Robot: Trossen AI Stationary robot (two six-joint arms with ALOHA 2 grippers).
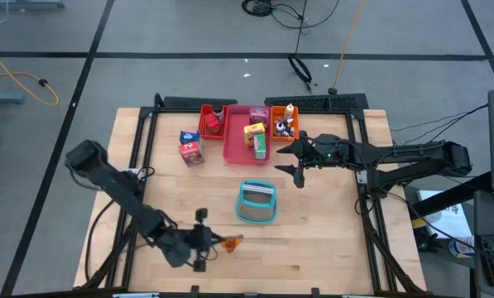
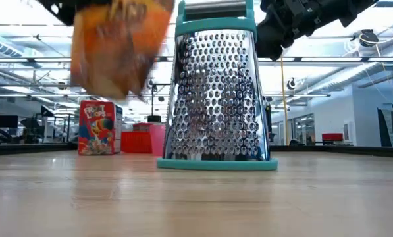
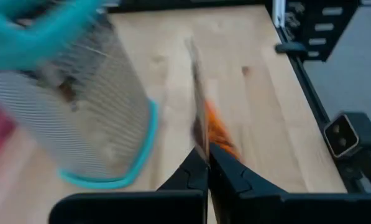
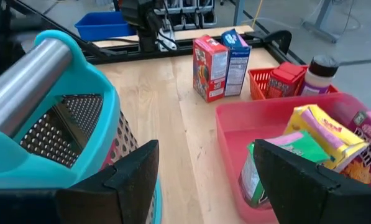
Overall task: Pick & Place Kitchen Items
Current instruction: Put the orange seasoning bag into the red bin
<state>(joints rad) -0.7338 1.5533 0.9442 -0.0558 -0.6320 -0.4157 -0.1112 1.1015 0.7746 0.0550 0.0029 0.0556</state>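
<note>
Above wooden table [image 1: 329,248], left claw [image 1: 218,242] pinching orange packet [image 1: 232,242]

The right gripper [image 4: 201,180] had its two dark fingers [image 4: 126,180] spread wide apart with nothing between them. Beside one finger stood the grater [image 4: 54,118], teal-framed, its metal handle on top. Past the other finger lay the pink tray [image 4: 247,121], holding a green carton [image 4: 275,152], a yellow carton [image 4: 322,134] and a pink carton [image 4: 368,140] (only partly in view). Just beyond it sat the red tray [image 4: 260,84] with a red cube [image 4: 289,78] and a dark-capped bottle [image 4: 322,73]. Farther along the table [image 4: 166,106] two cartons stood upright and touching, one red [image 4: 209,67], one blue [image 4: 237,61]
</note>
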